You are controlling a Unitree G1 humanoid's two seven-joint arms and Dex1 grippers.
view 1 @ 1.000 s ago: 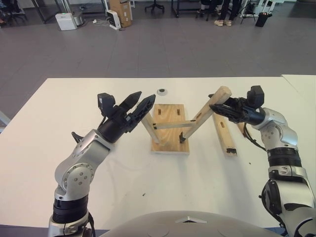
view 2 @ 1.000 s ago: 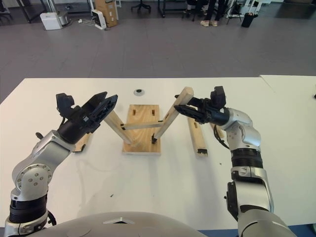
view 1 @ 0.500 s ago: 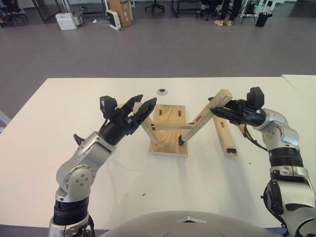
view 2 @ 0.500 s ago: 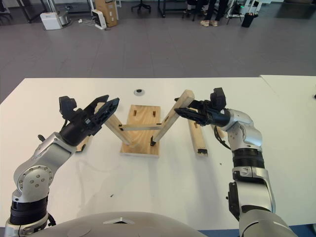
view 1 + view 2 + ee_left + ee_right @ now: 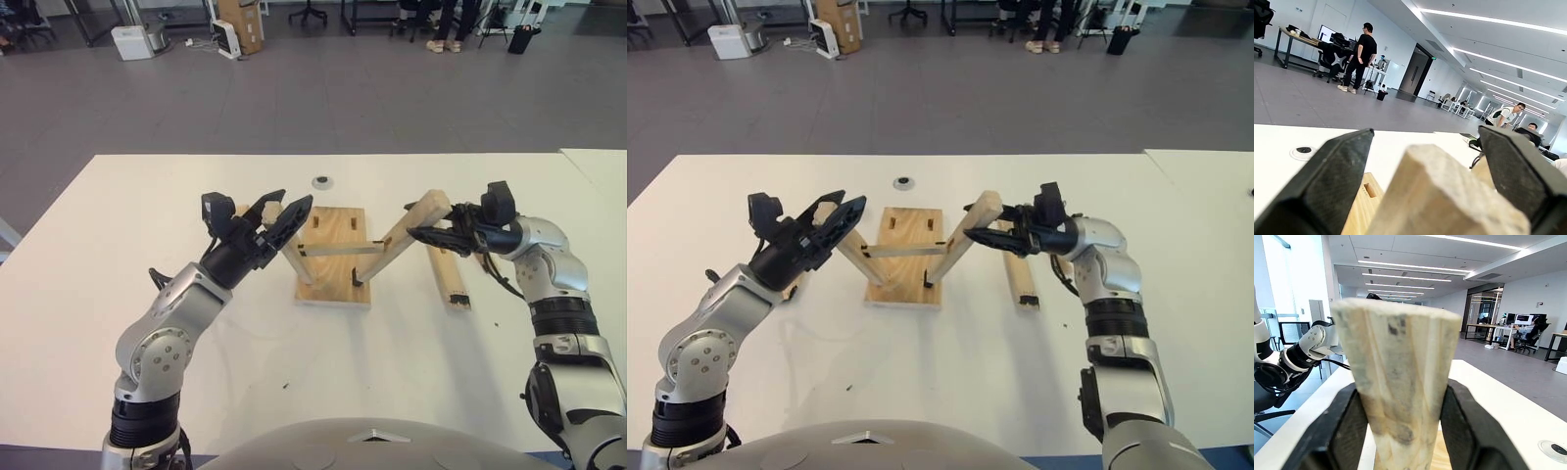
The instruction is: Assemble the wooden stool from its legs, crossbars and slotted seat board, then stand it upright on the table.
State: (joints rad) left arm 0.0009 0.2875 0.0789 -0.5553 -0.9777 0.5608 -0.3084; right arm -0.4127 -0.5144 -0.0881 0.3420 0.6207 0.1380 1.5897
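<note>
The slotted seat board (image 5: 333,279) lies flat at mid-table. Over it stand two tilted legs joined by a thin crossbar (image 5: 338,250), forming a V-like frame. My left gripper (image 5: 294,199) is open, its fingers (image 5: 1327,181) on either side of the left leg (image 5: 1449,196) at its upper end, with gaps showing. My right gripper (image 5: 970,221) is shut on the upper end of the right leg (image 5: 1400,382), both pads pressed to the wood. The feet of both legs rest on the board.
A loose leg (image 5: 449,274) with slots lies on the table right of the board. Another wooden piece (image 5: 789,284) lies under my left arm. A round grommet (image 5: 320,181) sits in the tabletop behind the board. A second table edge (image 5: 598,157) shows at far right.
My right gripper has moved left and down with its leg, whose top now sits lower. My left gripper is still as far open as before, and the left leg's end now shows between its fingers.
</note>
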